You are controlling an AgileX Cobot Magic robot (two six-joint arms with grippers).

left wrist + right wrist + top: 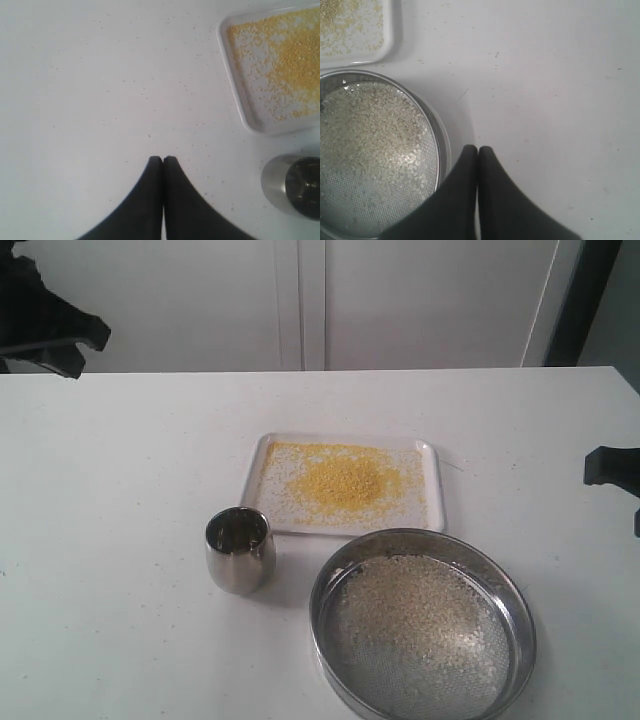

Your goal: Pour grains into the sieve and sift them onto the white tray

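Separation looks largely complete: fine yellow grains (343, 483) lie heaped on the white tray (428, 465) at frame centre, while pale grains (415, 615) cover the mesh of the sieve (322, 615) at lower right. The sieve rests on the bench (120, 490) just beside the tray's lower right corner, not over it. A steel cup (240, 550) stands upright near the tray's lower left corner, left of the sieve; whether it is empty cannot be told. Left jaws are pressed together, holding nothing, above bare bench apart from the cup and tray. Right jaws are likewise closed and empty, raised high above the bench, well to the right of the sieve. Main risk, in my judgement: any further shake or lift of the sieve where it stands would drop leftover fines onto the bench instead of the tray, so it should be carried over the tray first. Second risk: closed right jaws, if lowered against the ring, could nudge it sideways and slide it into the tray, spilling the yellow heap over the low rim. Third risk: a left arm sweep toward the tray could topple the cup. Stray specks already dot the bench.
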